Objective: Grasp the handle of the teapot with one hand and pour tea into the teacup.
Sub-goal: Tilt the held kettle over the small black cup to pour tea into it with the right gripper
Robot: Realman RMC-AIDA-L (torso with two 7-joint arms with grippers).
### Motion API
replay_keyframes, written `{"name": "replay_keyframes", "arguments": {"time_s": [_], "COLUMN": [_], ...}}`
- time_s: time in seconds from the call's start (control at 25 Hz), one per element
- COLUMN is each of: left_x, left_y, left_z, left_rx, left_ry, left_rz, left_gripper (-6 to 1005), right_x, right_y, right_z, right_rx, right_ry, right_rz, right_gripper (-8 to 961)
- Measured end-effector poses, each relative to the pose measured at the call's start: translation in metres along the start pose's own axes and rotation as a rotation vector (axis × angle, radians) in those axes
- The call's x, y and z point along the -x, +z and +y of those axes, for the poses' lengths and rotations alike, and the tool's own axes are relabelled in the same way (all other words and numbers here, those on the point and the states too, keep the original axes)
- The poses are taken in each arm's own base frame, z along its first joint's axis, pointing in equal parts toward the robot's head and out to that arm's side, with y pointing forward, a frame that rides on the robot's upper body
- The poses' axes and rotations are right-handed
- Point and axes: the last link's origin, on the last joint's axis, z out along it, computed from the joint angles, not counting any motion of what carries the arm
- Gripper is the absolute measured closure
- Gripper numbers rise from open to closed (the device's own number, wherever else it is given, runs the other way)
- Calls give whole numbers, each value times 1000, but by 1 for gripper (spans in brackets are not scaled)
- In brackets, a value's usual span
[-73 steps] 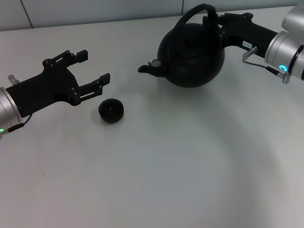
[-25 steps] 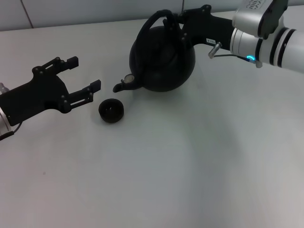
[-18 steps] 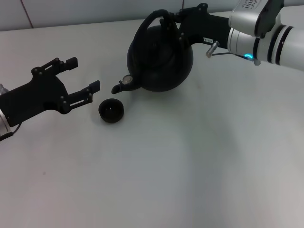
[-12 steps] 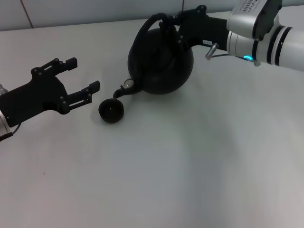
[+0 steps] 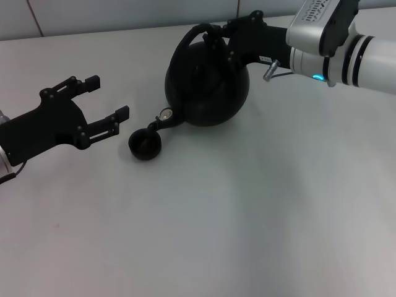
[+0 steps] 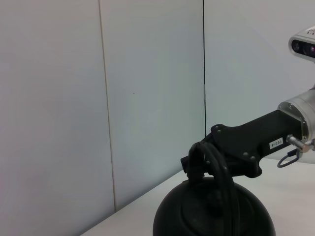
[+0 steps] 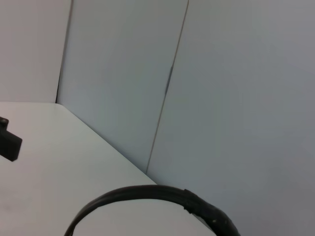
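Tilting the teapot [image 5: 207, 86] toward the lower left of the head view, the right gripper [image 5: 218, 38] kept its fingers clamped on the handle [image 5: 197, 37] near the top centre, apparently so that the spout [image 5: 159, 121] came down right over the teacup [image 5: 145, 145] left of centre on the white table [image 5: 247, 210]. That arm reached in from the upper right edge, wrist canted with the pour, while the left gripper [image 5: 106, 100] hung at the left edge just beside the cup, fingers apart and holding nothing, touching neither cup nor pot.
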Motion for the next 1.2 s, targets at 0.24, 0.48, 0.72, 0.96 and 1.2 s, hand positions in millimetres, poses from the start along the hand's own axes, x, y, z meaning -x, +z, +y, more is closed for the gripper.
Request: {"name": "replay_keyframes", "arguments": {"time_s": [0.24,0.48,0.72,0.96,1.2], "left_x": [0,0,0,0,0], "left_y": [0,0,0,0,0], "left_z": [0,0,0,0,0], "left_rx": [1,1,1,1,1], "left_ry": [0,0,0,0,0], "left_rz": [0,0,-1,-1,-1], "left_gripper": [190,190,190,190,190], "right_x": [1,1,1,0,0], "right_y": [2,2,2,2,3], "right_z": [0,-1,-1,0,0], "right_rx": [-2,-9,-9,-9,-8], "right_ry": [-20,-22,-22,-21,-21], "right_rz": [12,15,16,16,16], "right_gripper": [837,837,837,837,837]}}
